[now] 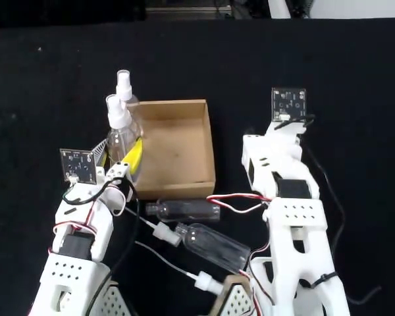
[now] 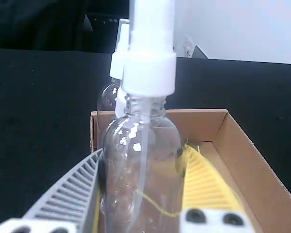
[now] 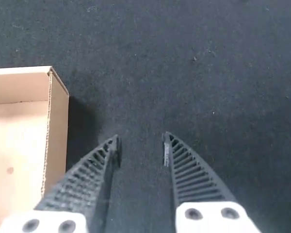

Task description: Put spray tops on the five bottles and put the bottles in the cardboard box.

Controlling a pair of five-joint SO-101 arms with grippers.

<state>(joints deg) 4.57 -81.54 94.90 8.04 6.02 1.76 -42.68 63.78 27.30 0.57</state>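
Starting at your left, you are pinching a capped bottle (image 1: 120, 138) in the left gripper (image 2: 144, 154). Its grey and yellow fingers are closing on the clear body below the shoulder. The bottle is standing upright at the left wall of the cardboard box (image 1: 209, 141) (whether it is hanging over that wall or just outside it, I cannot tell). A second capped bottle (image 1: 128, 92) is standing just behind it, inside the box.

Moving right, a bare bottle (image 1: 184, 209) is lying on its side on the black table (image 1: 355, 79) in front of the box. Another bare bottle (image 1: 214, 245) is lying nearer you, with a loose spray top (image 1: 166, 233) and a second loose spray top (image 1: 207, 284) trailing their tubes beside them.

Farthest right, your right gripper (image 3: 140, 145) is hovering with fingers spread over the table beside the box, carrying nothing.

You are likely handling light, slick, thin plastic that is giving under pressure and running top-heavy once capped, so I'd be gripping mid-body, gently
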